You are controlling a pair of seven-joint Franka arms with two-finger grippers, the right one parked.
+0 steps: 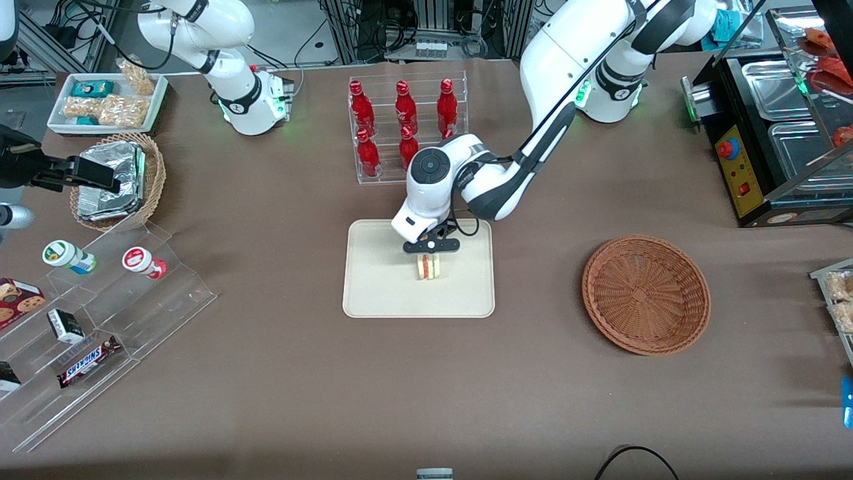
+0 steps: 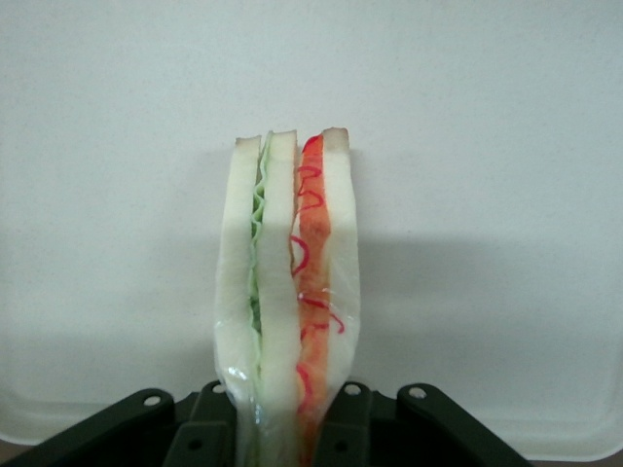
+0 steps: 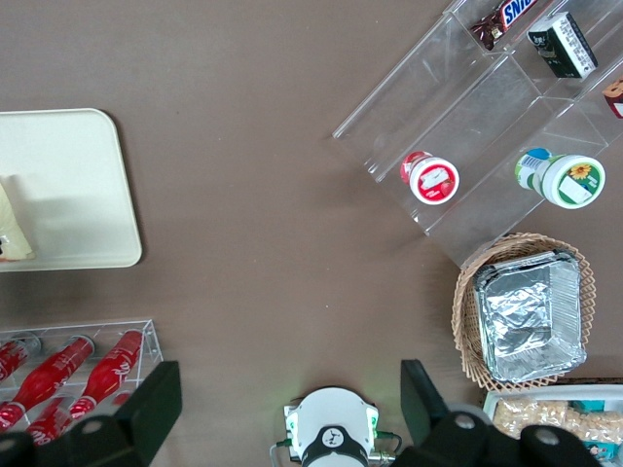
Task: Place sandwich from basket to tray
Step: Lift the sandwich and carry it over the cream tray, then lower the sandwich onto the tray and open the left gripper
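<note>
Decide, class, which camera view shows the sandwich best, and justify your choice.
The left wrist view: the sandwich fills it, bread and filling layers distinct, held by the gripper over the tray. The front view shows it small below the gripper; the right wrist view catches only an edge.

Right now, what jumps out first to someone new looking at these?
The gripper over the cream tray at the table's middle, shut on the sandwich, whose edge is at or just above the tray. Next, the reddish-brown wicker basket, nothing in it, toward the working arm's end. Then the red bottles in a clear rack, farther from the camera than the tray.
</note>
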